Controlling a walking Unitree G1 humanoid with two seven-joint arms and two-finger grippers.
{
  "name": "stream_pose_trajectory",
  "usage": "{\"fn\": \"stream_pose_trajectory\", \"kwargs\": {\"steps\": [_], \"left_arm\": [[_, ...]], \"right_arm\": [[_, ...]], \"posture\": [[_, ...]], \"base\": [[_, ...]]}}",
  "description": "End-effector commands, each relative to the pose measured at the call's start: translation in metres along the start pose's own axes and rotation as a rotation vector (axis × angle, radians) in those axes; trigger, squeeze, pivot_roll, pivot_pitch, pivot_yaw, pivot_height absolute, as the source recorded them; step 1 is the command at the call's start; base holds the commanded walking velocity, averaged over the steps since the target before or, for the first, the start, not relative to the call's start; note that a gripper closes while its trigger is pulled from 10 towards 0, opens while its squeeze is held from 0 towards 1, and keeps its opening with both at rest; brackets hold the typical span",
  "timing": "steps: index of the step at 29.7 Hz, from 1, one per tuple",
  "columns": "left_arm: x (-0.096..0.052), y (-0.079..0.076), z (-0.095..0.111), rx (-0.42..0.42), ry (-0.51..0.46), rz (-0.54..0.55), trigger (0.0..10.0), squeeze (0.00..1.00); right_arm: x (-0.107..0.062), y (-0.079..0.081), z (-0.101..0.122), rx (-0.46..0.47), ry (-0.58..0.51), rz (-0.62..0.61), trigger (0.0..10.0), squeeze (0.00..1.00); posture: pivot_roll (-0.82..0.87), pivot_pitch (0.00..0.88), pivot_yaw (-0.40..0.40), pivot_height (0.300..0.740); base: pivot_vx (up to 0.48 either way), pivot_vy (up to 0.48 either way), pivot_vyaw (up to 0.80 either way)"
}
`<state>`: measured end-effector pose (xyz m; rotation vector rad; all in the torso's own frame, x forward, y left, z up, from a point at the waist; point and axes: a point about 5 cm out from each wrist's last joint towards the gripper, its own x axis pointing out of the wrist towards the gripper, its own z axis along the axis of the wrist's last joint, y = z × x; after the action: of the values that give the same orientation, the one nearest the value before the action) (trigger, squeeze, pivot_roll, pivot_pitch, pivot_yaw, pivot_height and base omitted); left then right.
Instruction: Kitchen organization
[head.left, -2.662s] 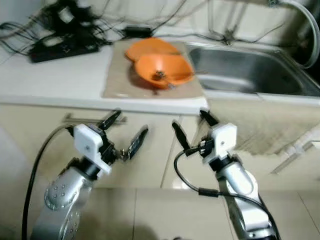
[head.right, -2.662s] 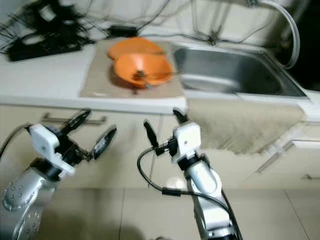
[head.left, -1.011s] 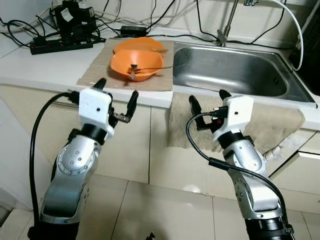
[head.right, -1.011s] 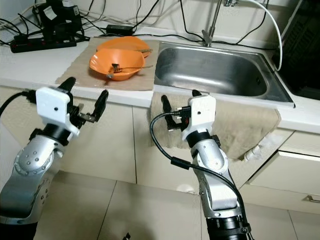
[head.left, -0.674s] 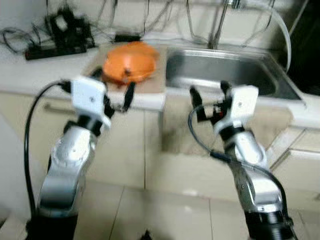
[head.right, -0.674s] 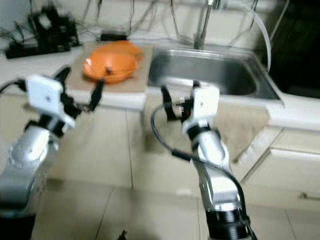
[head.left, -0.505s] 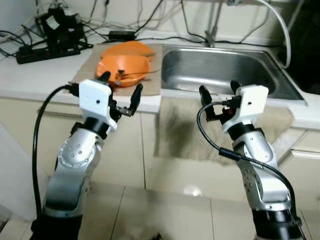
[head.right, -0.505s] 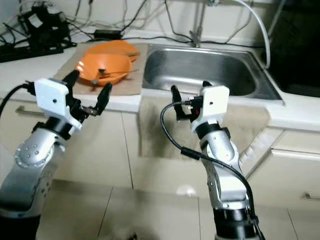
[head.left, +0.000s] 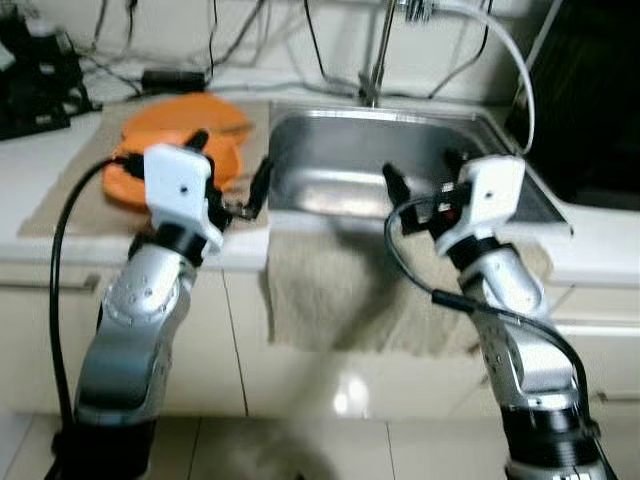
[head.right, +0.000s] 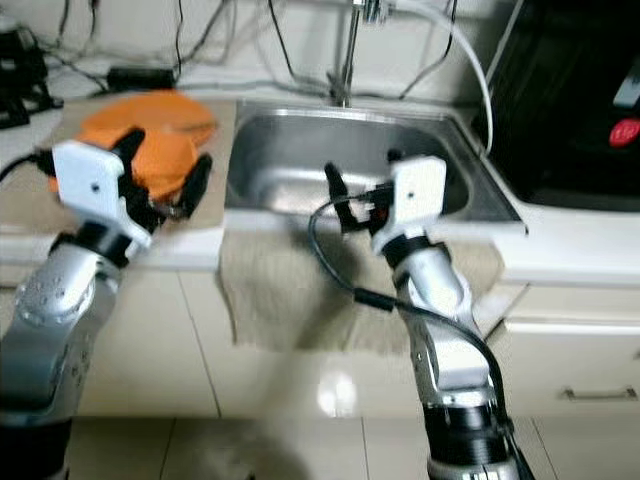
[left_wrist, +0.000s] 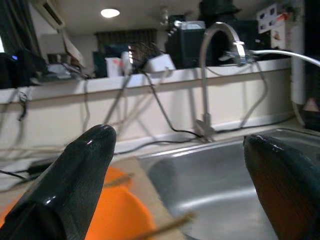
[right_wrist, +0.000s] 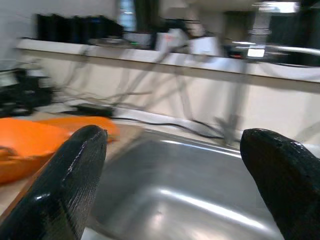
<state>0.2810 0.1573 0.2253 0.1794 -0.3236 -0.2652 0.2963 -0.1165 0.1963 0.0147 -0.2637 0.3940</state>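
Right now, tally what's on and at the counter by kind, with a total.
Orange bowls: 2
Sink: 1
Faucet: 1
Towel hanging over the counter edge: 1
Mat under the bowls: 1
Total: 6

Both arms are raised forward, left gripper (head.left: 228, 175) and right gripper (head.left: 420, 178) each spread wide and empty.

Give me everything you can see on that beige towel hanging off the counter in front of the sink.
The beige towel looks like coarse, textured cloth. It drapes over the white counter edge directly before the stainless steel sink and hangs flat down the cream cabinet front, its lower edge uneven. Nothing grips it: the right gripper hovers above its top edge, fingers open.
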Motion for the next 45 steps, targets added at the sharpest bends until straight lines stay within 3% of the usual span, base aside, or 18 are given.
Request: {"fn": "stream_pose_trajectory", "kwargs": {"steps": [1, 27, 30, 32, 36, 37, 38, 42, 43, 44, 45], "left_arm": [[0.001, 0.004, 0.006, 0.016, -0.012, 0.002, 10.0, 0.0], [0.001, -0.001, 0.014, 0.011, 0.001, -0.049, 10.0, 0.0], [-0.001, 0.003, 0.019, -0.018, 0.026, -0.112, 10.0, 0.0], [-0.007, 0.009, 0.024, 0.004, 0.066, -0.223, 10.0, 0.0], [-0.013, 0.019, 0.03, 0.03, 0.068, -0.312, 10.0, 0.0], [-0.017, 0.022, 0.03, 0.009, 0.085, -0.368, 10.0, 0.16], [-0.02, 0.023, 0.029, -0.011, 0.098, -0.405, 10.0, 1.0], [-0.026, 0.022, 0.028, -0.046, 0.134, -0.479, 10.0, 1.0], [-0.035, 0.022, 0.025, -0.067, 0.208, -0.566, 10.0, 1.0], [-0.035, 0.022, 0.025, -0.067, 0.208, -0.566, 10.0, 1.0], [-0.042, 0.022, 0.023, -0.063, 0.262, -0.634, 10.0, 1.0]], "right_arm": [[0.001, 0.011, -0.002, 0.019, 0.017, 0.061, 10.0, 0.0], [-0.005, 0.002, -0.002, 0.01, 0.031, 0.02, 10.0, 0.0], [-0.006, 0.002, -0.002, 0.006, 0.029, 0.012, 10.0, 0.0], [-0.006, -0.002, -0.002, 0.008, 0.028, 0.011, 10.0, 0.0], [-0.007, -0.007, 0.0, 0.01, 0.021, 0.033, 10.0, 0.0], [-0.007, -0.012, 0.001, 0.009, 0.016, 0.04, 10.0, 0.0], [-0.007, -0.014, 0.002, 0.009, 0.014, 0.047, 10.0, 0.0], [-0.008, -0.016, 0.002, 0.004, 0.016, 0.059, 10.0, 0.0], [-0.008, -0.017, 0.002, -0.004, 0.021, 0.08, 10.0, 0.0], [-0.008, -0.017, 0.002, -0.004, 0.021, 0.08, 10.0, 0.0], [-0.008, -0.016, 0.002, -0.008, 0.025, 0.108, 10.0, 0.0]], "posture": [[-0.02, 0.0, -0.058, 0.74], [-0.03, 0.0, -0.044, 0.74], [-0.02, 0.0, -0.042, 0.74], [-0.02, 0.0, -0.043, 0.74], [-0.02, 0.0, -0.047, 0.74], [-0.02, 0.0, -0.05, 0.74], [-0.02, 0.0, -0.051, 0.74], [-0.02, 0.0, -0.052, 0.74], [-0.02, 0.0, -0.054, 0.74], [-0.02, 0.0, -0.054, 0.74], [-0.02, 0.0, -0.056, 0.74]], "base": [[0.428, 0.0, 0.0], [0.344, 0.0, 0.0], [0.0, 0.0, 0.0], [0.0, 0.0, 0.0], [0.0, 0.0, 0.0], [0.0, 0.0, 0.0], [0.0, 0.0, 0.0], [0.0, 0.0, 0.0], [0.0, 0.0, 0.0], [0.0, 0.0, 0.0], [0.0, 0.0, 0.0]]}}
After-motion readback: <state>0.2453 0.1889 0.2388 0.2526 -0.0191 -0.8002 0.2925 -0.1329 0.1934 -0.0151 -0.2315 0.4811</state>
